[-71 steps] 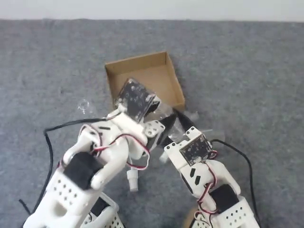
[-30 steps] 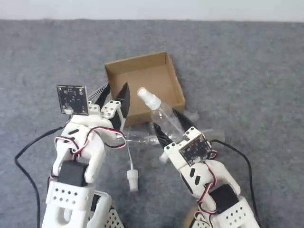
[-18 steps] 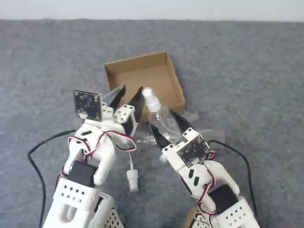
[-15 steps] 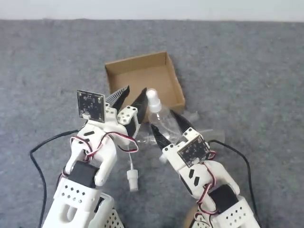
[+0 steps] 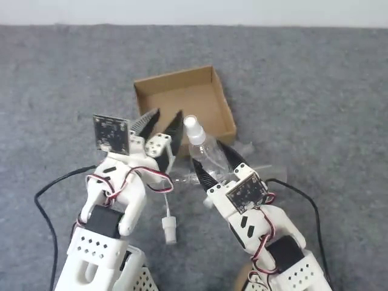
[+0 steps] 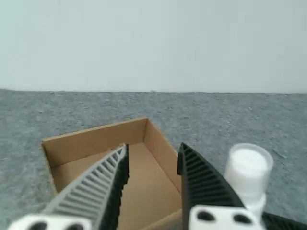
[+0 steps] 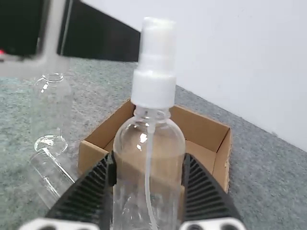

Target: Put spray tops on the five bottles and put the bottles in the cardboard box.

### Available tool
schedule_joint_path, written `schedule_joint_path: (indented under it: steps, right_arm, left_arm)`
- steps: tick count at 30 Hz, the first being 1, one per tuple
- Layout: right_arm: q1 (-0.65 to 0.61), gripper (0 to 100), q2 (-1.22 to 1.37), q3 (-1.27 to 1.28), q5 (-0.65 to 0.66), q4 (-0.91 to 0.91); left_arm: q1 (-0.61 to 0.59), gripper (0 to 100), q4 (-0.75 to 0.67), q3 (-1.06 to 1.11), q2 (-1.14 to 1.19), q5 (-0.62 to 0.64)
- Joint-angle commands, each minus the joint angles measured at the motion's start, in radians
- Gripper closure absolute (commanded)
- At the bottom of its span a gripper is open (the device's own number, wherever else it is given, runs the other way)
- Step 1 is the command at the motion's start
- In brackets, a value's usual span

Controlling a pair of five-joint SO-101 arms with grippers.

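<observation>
Your right gripper (image 5: pixel 209 154) is closed on the clear spray bottle (image 5: pixel 207 153), one dark finger on each side of its body. The right wrist view shows this plainly: the jaws of the right gripper (image 7: pixel 147 160) press on both sides of the spray bottle (image 7: pixel 148 143). The bottle stands roughly upright in the grip and carries its white spray top (image 7: pixel 154 72); the thin dip tube runs down inside the clear body.

From the high view, the spray top (image 5: pixel 193 128) sits over the cardboard box (image 5: pixel 176 77), just inside the near wall.

Your left gripper (image 5: pixel 167 115) has its jaws parted by a moderate gap and holds nothing. It hangs over the near edge of the box, just beside the held bottle's top and apart from it. In the left wrist view, the left gripper (image 6: pixel 153 148) frames the cardboard box (image 6: pixel 96 139), and the spray top (image 6: pixel 247 167) shows outside the dark finger.

A loose spray top (image 5: pixel 168 229) with its tube lies on the grey table (image 5: pixel 315 91) between your two arms. An uncapped clear bottle (image 5: pixel 182 178) lies on the table just beside the right gripper, and the right wrist view shows a second uncapped bottle (image 7: pixel 50 103) next to the cardboard box (image 7: pixel 201 122).
</observation>
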Motion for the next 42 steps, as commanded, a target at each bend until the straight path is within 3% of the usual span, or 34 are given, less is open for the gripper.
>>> schedule_joint_path:
  steps: [1, 7, 11, 17, 27, 42]
  right_arm:
    - [0.013, 99.2, -0.018, -0.037, 0.015, -0.019]
    - [0.028, 99.2, -0.018, -0.035, 0.009, -0.019]
    - [0.028, 99.2, -0.018, -0.035, 0.009, -0.013]
    - [0.027, 99.2, -0.018, -0.038, 0.009, 0.007]
    - [0.028, 99.2, -0.018, -0.044, 0.012, 0.004]
    - [-0.194, 99.2, -0.018, -0.06, 0.011, -0.028]
  left_arm:
    - [-0.061, 84, -0.028, -0.015, -0.014, 0.011]
    - [-0.117, 84, -0.028, -0.021, -0.015, 0.006]
    - [-0.227, 85, -0.028, -0.019, -0.015, 0.006]
    - [-0.373, 99, -0.031, -0.018, -0.015, 0.005]
    - [-0.529, 99, -0.034, 0.05, -0.015, 0.011]
    - [-0.241, 99, -0.037, 0.051, -0.015, 0.006]
